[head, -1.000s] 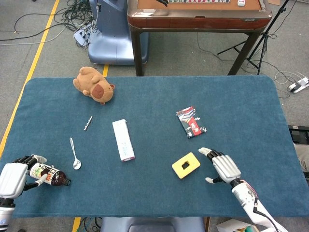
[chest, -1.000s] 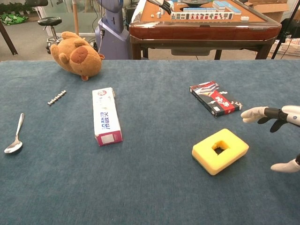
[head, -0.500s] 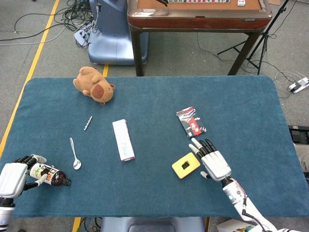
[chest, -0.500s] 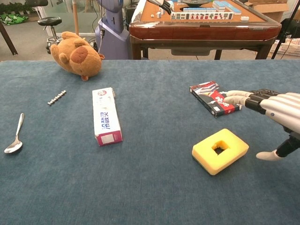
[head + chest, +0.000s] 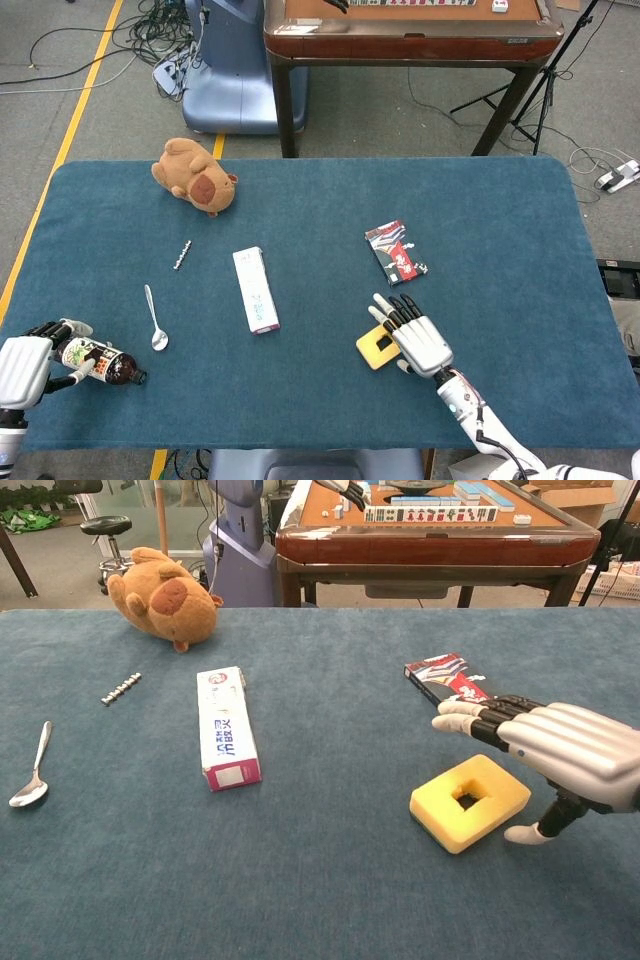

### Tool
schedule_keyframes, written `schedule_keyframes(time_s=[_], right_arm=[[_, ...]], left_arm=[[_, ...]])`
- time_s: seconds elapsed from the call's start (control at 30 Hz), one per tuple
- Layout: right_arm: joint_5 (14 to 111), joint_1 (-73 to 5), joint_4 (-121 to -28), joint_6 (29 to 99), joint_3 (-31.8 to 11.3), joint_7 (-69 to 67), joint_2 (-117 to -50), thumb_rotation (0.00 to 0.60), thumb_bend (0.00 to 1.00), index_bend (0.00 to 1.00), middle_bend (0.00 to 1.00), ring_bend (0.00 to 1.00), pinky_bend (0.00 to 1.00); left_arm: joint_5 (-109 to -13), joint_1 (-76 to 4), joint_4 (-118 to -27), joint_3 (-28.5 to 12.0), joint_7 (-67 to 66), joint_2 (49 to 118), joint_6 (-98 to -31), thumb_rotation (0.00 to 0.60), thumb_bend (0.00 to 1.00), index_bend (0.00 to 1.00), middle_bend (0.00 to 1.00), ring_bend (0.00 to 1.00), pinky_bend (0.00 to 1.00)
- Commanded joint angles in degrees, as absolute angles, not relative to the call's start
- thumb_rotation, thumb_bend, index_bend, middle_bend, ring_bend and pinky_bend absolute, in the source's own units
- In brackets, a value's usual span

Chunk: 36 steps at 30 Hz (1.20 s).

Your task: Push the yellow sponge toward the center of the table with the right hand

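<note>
The yellow sponge [image 5: 469, 802] lies toward the worktop's [image 5: 500, 220] front edge, right of its middle — the right hand [image 5: 560, 750] hovers over its right side, fingers spread and grasping nothing, thumb beside it. At the front-left corner the left hand [image 5: 22, 368] grips a small bottle [image 5: 98, 361].

print shows on the white box [image 5: 227, 727] and bottle label [image 5: 82, 354], none legible

right hand [image 5: 560, 745] flat, palm down, fingers [image 5: 470, 723] stretched forward, thumb hanging low | left hand [image 5: 25, 362] at the near left edge, fingers curled round a small bottle [image 5: 98, 361]
</note>
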<state>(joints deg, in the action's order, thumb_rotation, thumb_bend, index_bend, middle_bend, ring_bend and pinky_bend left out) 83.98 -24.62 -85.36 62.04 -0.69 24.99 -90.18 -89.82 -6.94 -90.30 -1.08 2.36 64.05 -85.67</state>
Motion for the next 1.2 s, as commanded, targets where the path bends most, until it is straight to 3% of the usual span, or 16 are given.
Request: schedule_keyframes(time_s=[0.03,1.2], right_arm=[[83.42,-25.25,-84.81,61.46,-1.15,25.63,-91.32,0.6,0.0,0.01,0.0,0.0,0.03],[75.5,-30.93,-80.81,57.98,-6.47,29.01,-97.08,0.6,0.0,0.01,0.0,0.0,0.03]], left_arm=[[-89.66,-6.89,-90.25,-1.17,2.6,63.95,-85.74,0.6,0.22,0.43,0.46,0.44,0.51],[-89.29,-6.59,-89.89,-1.45,3.81,63.55,-86.05,0.6,0.22,0.43,0.46,0.44,0.51]])
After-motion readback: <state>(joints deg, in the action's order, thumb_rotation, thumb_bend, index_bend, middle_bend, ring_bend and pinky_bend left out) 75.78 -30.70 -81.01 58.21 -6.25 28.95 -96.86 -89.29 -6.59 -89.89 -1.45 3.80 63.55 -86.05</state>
